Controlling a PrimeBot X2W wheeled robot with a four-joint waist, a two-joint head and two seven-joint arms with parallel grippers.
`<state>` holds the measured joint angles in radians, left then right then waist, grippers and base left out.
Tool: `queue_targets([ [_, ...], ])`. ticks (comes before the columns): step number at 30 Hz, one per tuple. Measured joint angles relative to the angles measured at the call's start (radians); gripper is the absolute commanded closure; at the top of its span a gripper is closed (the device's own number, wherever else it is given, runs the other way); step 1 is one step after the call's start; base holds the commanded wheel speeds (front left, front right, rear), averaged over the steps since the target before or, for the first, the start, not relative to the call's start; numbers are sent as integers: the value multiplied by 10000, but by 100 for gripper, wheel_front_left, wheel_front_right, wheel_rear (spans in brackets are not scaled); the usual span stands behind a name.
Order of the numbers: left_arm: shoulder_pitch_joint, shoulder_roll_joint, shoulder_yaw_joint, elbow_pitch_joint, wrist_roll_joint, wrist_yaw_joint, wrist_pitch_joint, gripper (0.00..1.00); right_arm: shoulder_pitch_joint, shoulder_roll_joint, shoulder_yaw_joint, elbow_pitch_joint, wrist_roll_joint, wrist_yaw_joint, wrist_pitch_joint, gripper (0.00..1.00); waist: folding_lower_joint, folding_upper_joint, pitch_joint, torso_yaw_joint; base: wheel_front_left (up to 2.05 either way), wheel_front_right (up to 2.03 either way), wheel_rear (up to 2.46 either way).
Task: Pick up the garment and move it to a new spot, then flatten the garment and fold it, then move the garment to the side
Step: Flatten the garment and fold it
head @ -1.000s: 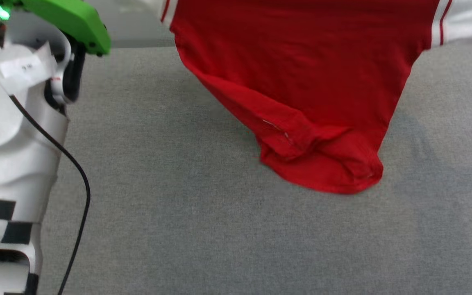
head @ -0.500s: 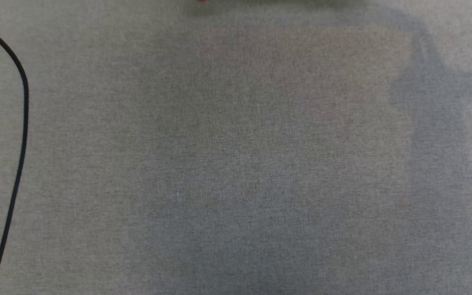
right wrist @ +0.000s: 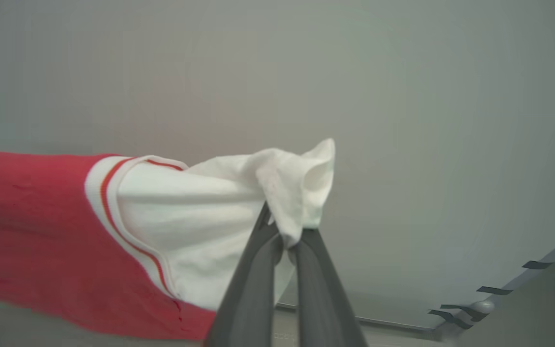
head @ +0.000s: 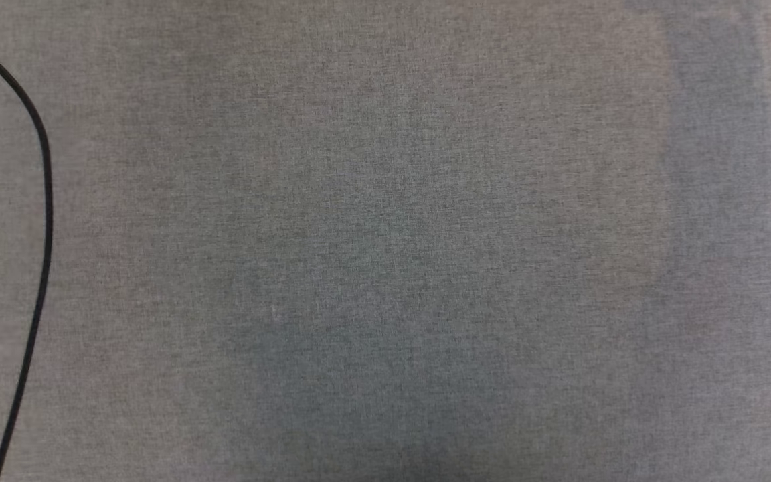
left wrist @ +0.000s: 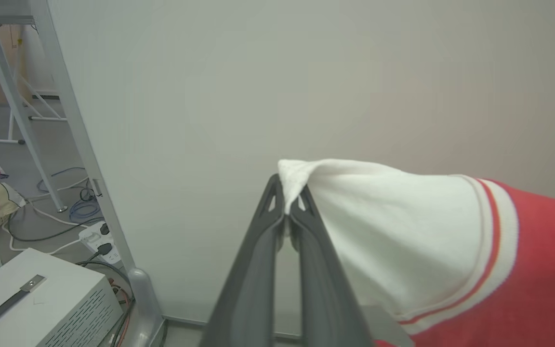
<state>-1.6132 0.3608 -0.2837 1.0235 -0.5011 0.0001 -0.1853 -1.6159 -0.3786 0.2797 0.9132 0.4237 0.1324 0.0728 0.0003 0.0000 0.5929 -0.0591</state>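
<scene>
In the left wrist view my left gripper (left wrist: 288, 202) is shut on a white panel of the garment (left wrist: 403, 226), whose striped trim and red body run off to the right. The right wrist view has my right gripper (right wrist: 284, 231) shut on a bunched white corner of the garment (right wrist: 200, 212), with the red cloth stretching away to the left. The garment hangs in the air between the two grippers, in front of a pale wall. In the head view lies the grey fabric work surface (head: 385, 241), with soft shadows on it.
A black cable (head: 41, 221) curves down the left edge of the head view. Past my left gripper are a grey metal box (left wrist: 36, 299), a power strip and loose cables on the floor, and slanted metal frame legs (left wrist: 70, 111).
The head view has shifted: a second ago it held the hanging red garment and my left forearm; now it holds the grey surface and the cable. The surface's shadows have shifted slightly since half a second ago.
</scene>
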Motion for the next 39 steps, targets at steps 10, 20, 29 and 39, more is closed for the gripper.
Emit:
queue_targets([
  [10, 2149, -293, 278, 1239, -922, -1012, -314, 100, 2189, 0, 1789, -134, 1655, -8, -497, 100, -1, 0, -422, 55, 0, 0, 0],
  [20, 6354, -571, 192, 424, -1235, -1254, -698, 100, 6566, -819, 2548, -1221, 3718, -8, -1323, 100, -3, 0, -1715, 158, 0, 0, 0],
  [29, 10231, -529, 673, -2309, -1014, -1032, -704, 100, 9891, -1141, 2418, -2006, 4525, -6, -1956, 100, -4, 0, -3136, 312, 0, 0, 0],
  [39, 14184, -487, 821, -4698, -1243, -297, -291, 100, 13149, -1103, 1494, -3037, 4569, -2, -2201, 100, -4, 0, -4666, 491, 0, 0, 0],
])
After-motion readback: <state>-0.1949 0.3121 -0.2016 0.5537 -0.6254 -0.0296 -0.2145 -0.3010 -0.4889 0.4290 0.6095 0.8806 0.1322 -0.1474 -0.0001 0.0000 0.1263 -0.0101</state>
